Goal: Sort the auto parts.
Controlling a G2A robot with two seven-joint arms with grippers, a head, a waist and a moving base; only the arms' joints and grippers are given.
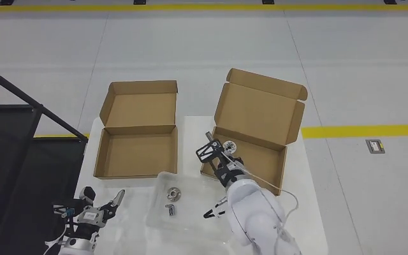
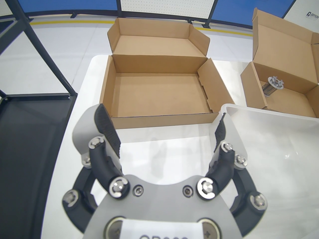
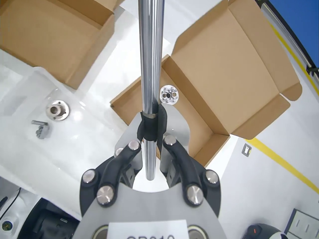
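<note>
My right gripper (image 3: 151, 123) is shut on a long polished steel rod (image 3: 150, 50), held in the air over the near corner of the right cardboard box (image 3: 224, 58). In the top view that gripper (image 1: 212, 152) hangs at the box's (image 1: 255, 137) left front edge. A flanged metal part (image 3: 169, 95) lies inside this box. My left gripper (image 2: 162, 125) stands open with nothing in it, high over the table in front of the bare left box (image 2: 159, 93). From above, the left gripper (image 1: 102, 196) is near the table's front left corner.
A clear plastic tray (image 1: 191, 220) sits between the arms at the table's front, holding a round flange (image 1: 173, 193) and a small grey bracket (image 1: 169, 209). Both boxes have their lids open toward the far side. A black frame (image 1: 32, 127) stands left of the table.
</note>
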